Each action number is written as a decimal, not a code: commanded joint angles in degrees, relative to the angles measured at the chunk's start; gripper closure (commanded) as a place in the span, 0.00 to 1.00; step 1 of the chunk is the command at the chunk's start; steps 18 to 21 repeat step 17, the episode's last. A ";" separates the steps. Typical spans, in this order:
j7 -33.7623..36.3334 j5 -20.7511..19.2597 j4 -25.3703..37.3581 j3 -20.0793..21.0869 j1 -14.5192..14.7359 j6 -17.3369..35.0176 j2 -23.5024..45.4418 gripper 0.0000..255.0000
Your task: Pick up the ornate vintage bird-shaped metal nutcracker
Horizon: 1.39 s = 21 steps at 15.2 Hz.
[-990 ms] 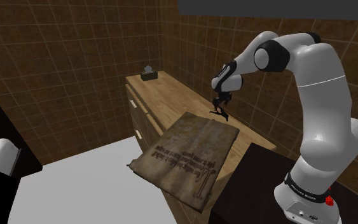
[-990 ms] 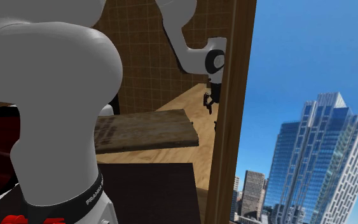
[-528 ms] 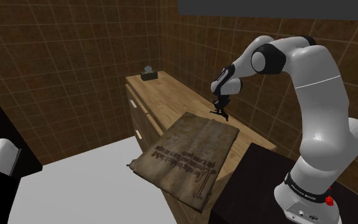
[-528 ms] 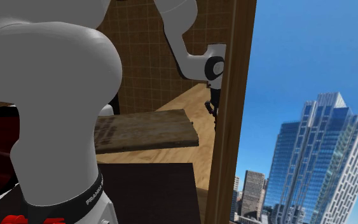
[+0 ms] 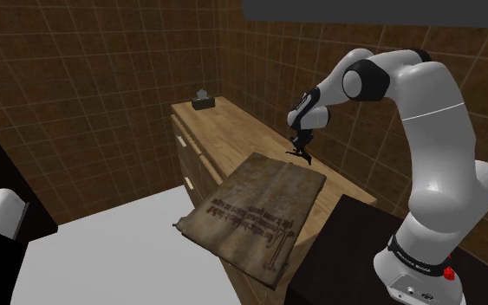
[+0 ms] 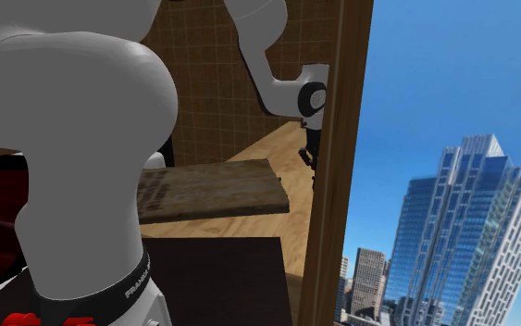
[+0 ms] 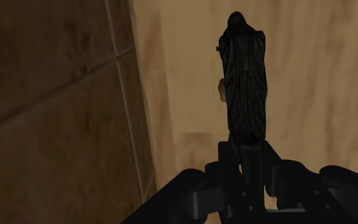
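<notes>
One gripper (image 7: pixel 247 153) pinching one dark bird-shaped nutcracker (image 7: pixel 245 76), one wooden counter (image 5: pixel 224 130), one cloth (image 5: pixel 259 204)

The nutcracker (image 7: pixel 244 83) looks dark, matt and ridged, the counter (image 5: pixel 224 130) smooth grained wood, the sack (image 5: pixel 259 204) coarse cloth.

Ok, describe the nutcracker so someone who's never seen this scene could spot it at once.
Find the wooden counter along the brown tiled wall. Past the printed cloth draped over it, near the wall, sits the nutcracker, clasped between the black jaws. It is slim, near-black and ridged like feathers, unlike the flat cloth or the small box at the far end.
</notes>
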 commanded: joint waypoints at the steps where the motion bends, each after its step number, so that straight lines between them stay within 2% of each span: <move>1: 0.14 -0.19 -0.15 -0.20 0.19 -0.43 -0.53 1.00; 15: 1.88 -3.22 -0.30 -2.94 2.24 -7.85 -8.17 1.00; 21: 1.90 -3.26 -0.29 -2.96 2.26 -7.93 -8.24 1.00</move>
